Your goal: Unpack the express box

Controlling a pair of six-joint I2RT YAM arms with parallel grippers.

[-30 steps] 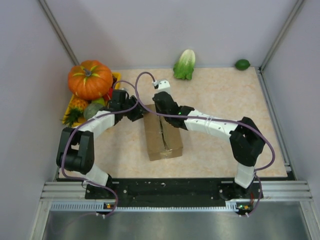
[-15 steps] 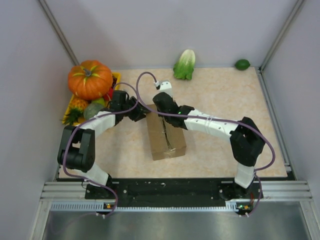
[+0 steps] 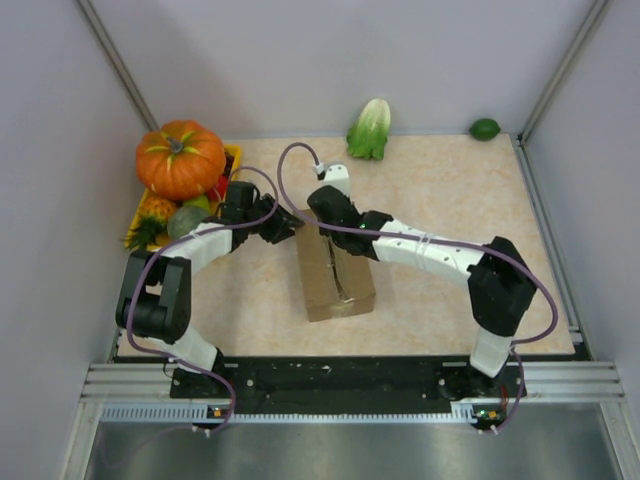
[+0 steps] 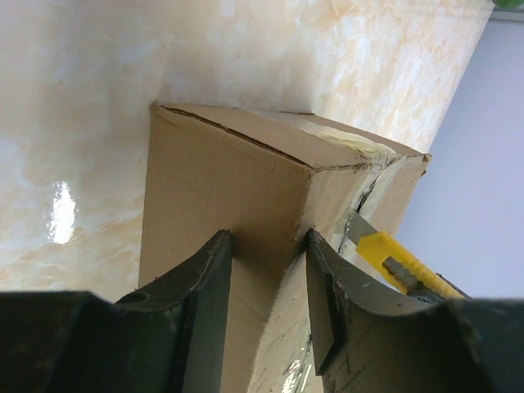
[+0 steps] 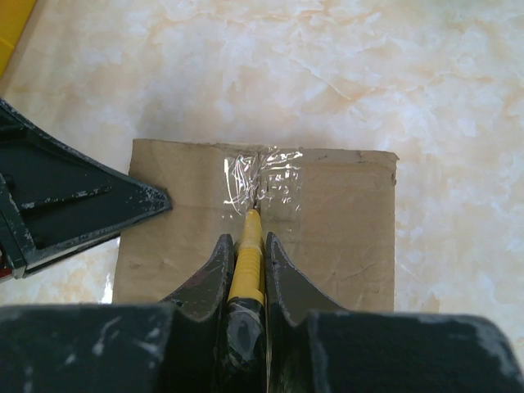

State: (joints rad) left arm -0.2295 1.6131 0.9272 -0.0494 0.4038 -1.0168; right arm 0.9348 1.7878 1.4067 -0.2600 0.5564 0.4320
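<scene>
The express box [image 3: 340, 290] is brown cardboard and lies mid-table with its taped seam on top. My left gripper [image 3: 291, 227] is at its far left corner. In the left wrist view its fingers [image 4: 214, 270] straddle the corner edge of the box [image 4: 221, 180], one on each face, clamped on it. My right gripper [image 3: 326, 232] hangs over the box's far end, shut on a yellow utility knife [image 5: 248, 258]. The blade tip rests in the crinkled clear tape [image 5: 264, 176] on the seam. The same knife [image 4: 395, 260] shows from the left wrist.
An orange pumpkin [image 3: 181, 158] sits on a yellow tray [image 3: 136, 216] with a pineapple and other fruit at the far left, close to my left arm. A green cabbage [image 3: 370, 128] and a lime [image 3: 485, 128] lie along the back edge. Walls enclose the table.
The box has slid and turned slightly to the right. Both grippers moved with it, and the right arm's elbow swung right. The knife stays on the seam.
</scene>
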